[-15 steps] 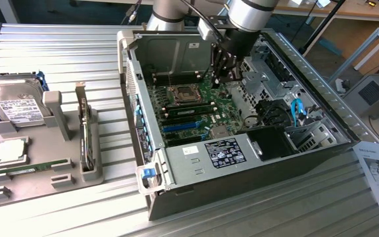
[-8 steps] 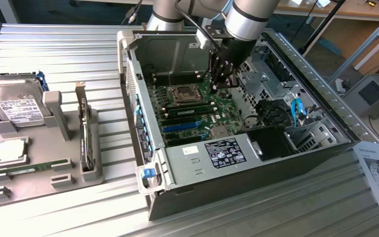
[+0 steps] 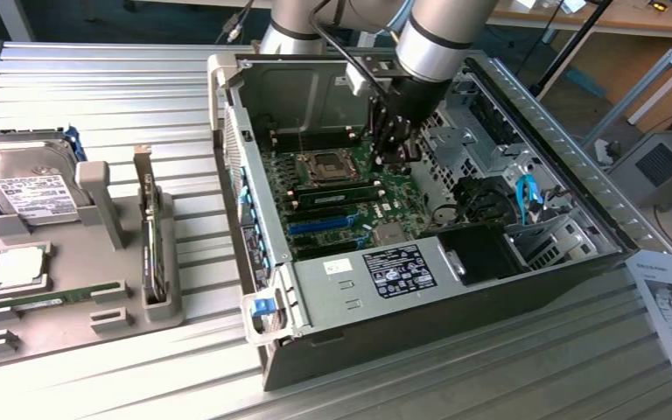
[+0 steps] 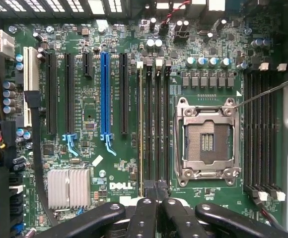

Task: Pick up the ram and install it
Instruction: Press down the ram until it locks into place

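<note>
A ram (image 4: pixel 140 129) stick stands edge-up in the outermost of the black memory slots beside the empty processor socket (image 4: pixel 207 141). In the exterior view this ram (image 3: pixel 342 191) runs across the motherboard in the open computer case (image 3: pixel 348 306). My gripper (image 3: pixel 392 156) reaches down into the case over the end of that slot bank. Its black fingers (image 4: pixel 144 218) are shut and nothing shows between them. The gripper (image 4: pixel 154 206) sits just beside the ram's end; whether it touches the stick I cannot tell. Another green stick (image 3: pixel 50 300) lies in the grey tray (image 3: pixel 126 319).
The tray at the exterior view's left also carries a hard drive (image 3: pixel 32 188), a square silver chip (image 3: pixel 18 267) and an upright card (image 3: pixel 150 236). Case walls, a drive cage and a blue cable (image 3: pixel 528 197) surround the board. A blue slot (image 4: pixel 106 94) and a heatsink (image 4: pixel 68 187) lie nearby.
</note>
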### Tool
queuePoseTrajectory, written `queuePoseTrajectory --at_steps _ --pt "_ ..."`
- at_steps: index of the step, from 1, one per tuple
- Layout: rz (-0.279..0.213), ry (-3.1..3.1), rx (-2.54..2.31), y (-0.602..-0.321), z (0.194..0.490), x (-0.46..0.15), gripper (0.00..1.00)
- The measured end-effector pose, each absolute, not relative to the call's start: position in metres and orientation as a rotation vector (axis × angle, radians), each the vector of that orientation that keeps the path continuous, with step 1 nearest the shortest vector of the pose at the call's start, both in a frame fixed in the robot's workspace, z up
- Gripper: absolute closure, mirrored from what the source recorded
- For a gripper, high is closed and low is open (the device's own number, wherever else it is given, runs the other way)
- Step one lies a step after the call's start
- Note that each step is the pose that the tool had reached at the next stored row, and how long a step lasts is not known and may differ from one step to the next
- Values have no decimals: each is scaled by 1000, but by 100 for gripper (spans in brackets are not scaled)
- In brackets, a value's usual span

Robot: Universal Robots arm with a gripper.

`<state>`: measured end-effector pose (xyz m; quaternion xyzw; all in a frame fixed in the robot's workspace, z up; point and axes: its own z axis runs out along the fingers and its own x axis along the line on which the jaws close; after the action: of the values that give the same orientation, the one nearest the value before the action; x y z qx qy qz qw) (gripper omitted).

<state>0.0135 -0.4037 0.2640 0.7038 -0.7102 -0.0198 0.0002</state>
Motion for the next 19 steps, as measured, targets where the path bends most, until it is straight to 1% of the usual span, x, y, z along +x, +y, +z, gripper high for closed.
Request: queuePoseTrajectory --at_steps 12,19 --pt "-62 -2231 2211 -408 249 13 89" --pt "-62 -2230 2210 -408 248 15 89"
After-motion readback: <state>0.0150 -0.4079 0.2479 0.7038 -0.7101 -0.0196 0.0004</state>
